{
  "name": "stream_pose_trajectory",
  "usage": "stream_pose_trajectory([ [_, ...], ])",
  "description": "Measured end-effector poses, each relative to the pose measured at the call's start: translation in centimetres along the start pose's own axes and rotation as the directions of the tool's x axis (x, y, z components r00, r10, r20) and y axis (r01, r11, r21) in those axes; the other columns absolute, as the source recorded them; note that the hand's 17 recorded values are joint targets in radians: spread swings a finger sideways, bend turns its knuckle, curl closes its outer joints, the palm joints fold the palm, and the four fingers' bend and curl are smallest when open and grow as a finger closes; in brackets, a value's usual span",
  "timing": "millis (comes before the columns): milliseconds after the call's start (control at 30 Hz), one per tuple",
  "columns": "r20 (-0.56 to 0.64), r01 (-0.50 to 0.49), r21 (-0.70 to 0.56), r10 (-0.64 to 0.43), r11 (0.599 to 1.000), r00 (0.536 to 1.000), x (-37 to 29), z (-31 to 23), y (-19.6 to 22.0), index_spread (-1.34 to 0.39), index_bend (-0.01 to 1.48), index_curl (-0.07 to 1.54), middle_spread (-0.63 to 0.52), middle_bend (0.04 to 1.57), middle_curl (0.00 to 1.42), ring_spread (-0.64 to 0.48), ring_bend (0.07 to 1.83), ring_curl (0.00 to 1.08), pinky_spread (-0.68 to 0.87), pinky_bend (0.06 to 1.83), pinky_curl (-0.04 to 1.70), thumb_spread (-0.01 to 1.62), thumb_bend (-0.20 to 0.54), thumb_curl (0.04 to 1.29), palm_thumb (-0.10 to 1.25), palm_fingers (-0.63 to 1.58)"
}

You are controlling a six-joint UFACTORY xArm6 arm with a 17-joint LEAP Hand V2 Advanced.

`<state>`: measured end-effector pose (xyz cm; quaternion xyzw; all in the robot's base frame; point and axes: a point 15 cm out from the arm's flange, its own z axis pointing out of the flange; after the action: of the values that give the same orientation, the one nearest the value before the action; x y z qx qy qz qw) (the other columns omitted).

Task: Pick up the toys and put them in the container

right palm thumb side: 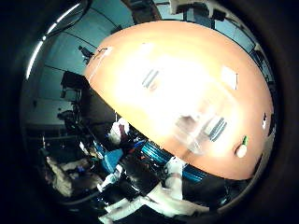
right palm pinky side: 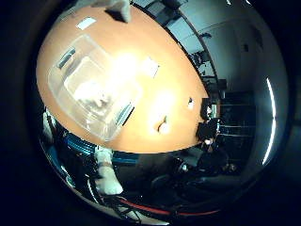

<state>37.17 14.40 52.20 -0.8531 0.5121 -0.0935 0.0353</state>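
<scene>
High above an orange tabletop (right palm pinky side: 174,80), the robot's hand (right palm pinky side: 117,8) looks down on one clear plastic container (right palm pinky side: 91,89) with a pale toy (right palm pinky side: 96,96) already lying inside it, though glare hides much of the bin's floor. One more small pale toy (right palm pinky side: 163,127) with a green tip sits on the bare wood, well apart from the container and near the tabletop's edge. Only a white finger part shows at the view's rim, so whether the fingers are spread or curled cannot be told. The next step likely means travelling across to the loose toy, descending squarely over it and closing evenly so it does not roll off the edge.
</scene>
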Motion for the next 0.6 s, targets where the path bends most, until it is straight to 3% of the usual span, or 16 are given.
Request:
stream_pose_trajectory([
  [367, -0.031, -0.051, 0.0, 0.051, 0.999, 0.998, 5.1, -1.1, 2.9, -0.42, 0.16, 0.29, -0.02, 0.24, 0.34, 0.17, 0.48, 0.28, 0.51, 0.59, 0.46, 1.03, -0.026, 0.26, 0.31, 0.15],
  [600, -0.074, -0.158, -0.034, 0.155, 0.987, 0.985, 13.9, -0.5, 8.5, -0.42, 0.16, 0.28, -0.02, 0.25, 0.34, 0.17, 0.47, 0.26, 0.49, 0.56, 0.4, 1.03, -0.024, 0.26, 0.32, 0.19],
])
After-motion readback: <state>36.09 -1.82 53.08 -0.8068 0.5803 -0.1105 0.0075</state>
